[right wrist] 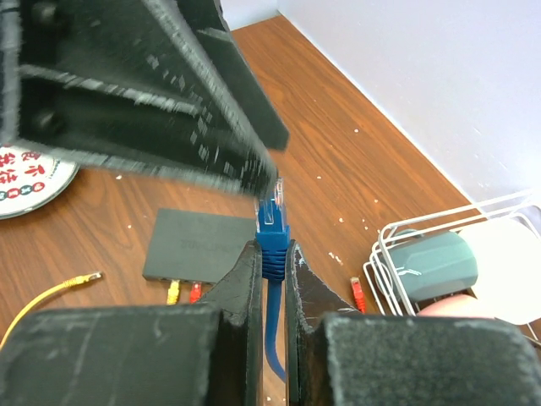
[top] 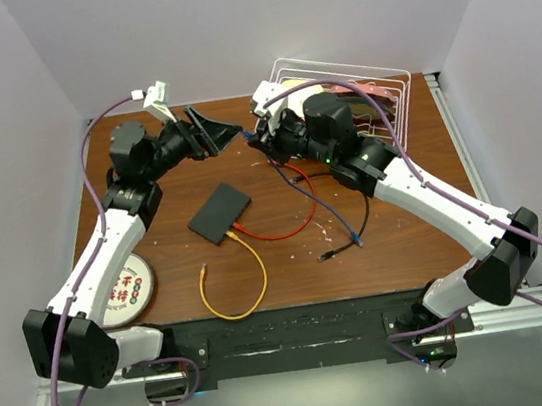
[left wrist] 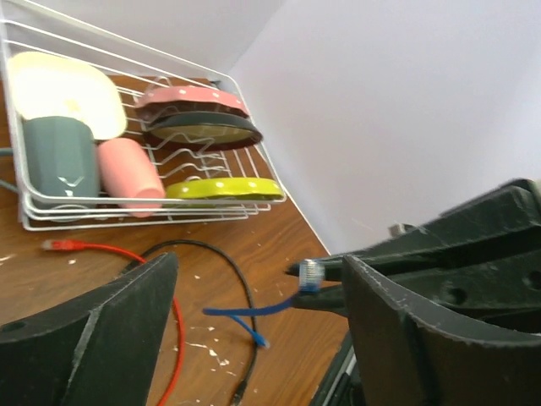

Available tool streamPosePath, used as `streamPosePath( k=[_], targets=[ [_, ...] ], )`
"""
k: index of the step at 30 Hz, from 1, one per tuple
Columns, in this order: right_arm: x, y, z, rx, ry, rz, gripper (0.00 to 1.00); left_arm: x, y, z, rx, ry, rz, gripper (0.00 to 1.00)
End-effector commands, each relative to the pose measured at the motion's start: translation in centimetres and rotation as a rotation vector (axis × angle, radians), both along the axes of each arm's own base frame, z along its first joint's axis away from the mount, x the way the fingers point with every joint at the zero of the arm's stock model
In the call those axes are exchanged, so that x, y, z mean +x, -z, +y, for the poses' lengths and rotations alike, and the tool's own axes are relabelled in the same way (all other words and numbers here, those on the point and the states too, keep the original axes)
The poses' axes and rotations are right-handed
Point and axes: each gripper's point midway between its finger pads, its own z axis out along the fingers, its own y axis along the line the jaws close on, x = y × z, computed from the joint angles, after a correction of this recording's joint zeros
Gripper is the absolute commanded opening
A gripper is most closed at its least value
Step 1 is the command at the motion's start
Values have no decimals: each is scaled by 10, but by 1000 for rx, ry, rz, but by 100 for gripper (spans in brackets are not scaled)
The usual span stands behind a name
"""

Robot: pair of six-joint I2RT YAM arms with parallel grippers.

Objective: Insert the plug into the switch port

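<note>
Blue plug [right wrist: 270, 222] in right end effector [right wrist: 270, 258]; red cable [top: 285, 231] plugged into switch [top: 219, 213]

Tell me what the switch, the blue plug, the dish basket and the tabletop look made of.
The switch: matte black casing, no glare; plastic or painted metal, unclear.
The blue plug: clear hard-plastic tip, rubbery-looking blue boot.
The dish basket: thin white-coated wire.
The tabletop: brown wood grain, possibly laminate.
</note>
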Motion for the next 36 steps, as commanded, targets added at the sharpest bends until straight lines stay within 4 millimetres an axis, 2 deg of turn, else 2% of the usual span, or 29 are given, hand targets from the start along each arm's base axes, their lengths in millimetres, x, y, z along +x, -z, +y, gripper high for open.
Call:
streamPosePath(
  k=[1, 4, 7, 12, 17, 18, 19, 21, 28, 33, 36],
  targets=[
    [4, -11, -4, 14, 22, -42, 0, 16, 5, 26, 0, -84, -23, 85],
    [4, 0, 0, -3, 10, -20, 0, 29, 19, 44, 27, -162, -13, 86],
    [5, 16, 6, -26, -10, 10, 0, 43, 42, 62, 53, -233, 26, 86],
    [13, 42, 14, -36, -7, 68, 0, 62, 94, 93, 98, -342, 125, 86],
    [17, 79, 27, -47, -26, 143, 0, 74, 149, 113, 154, -386, 221, 86],
    [17, 83, 28, -43, -25, 158, 0, 75, 157, 115, 167, -396, 229, 87],
    [16, 98, 30, -57, -29, 184, 0, 76, 170, 117, 180, -402, 252, 87],
    [16, 107, 33, -53, -34, 206, 0, 78, 183, 122, 200, -419, 266, 87],
    [12, 177, 40, -104, -46, 343, 0, 75, 244, 126, 251, -423, 382, 86],
    [12, 223, 44, -142, -40, 429, 0, 69, 269, 126, 277, -416, 406, 84],
    [10, 238, 44, -151, -40, 458, 0, 67, 281, 124, 293, -386, 409, 82]
  ],
)
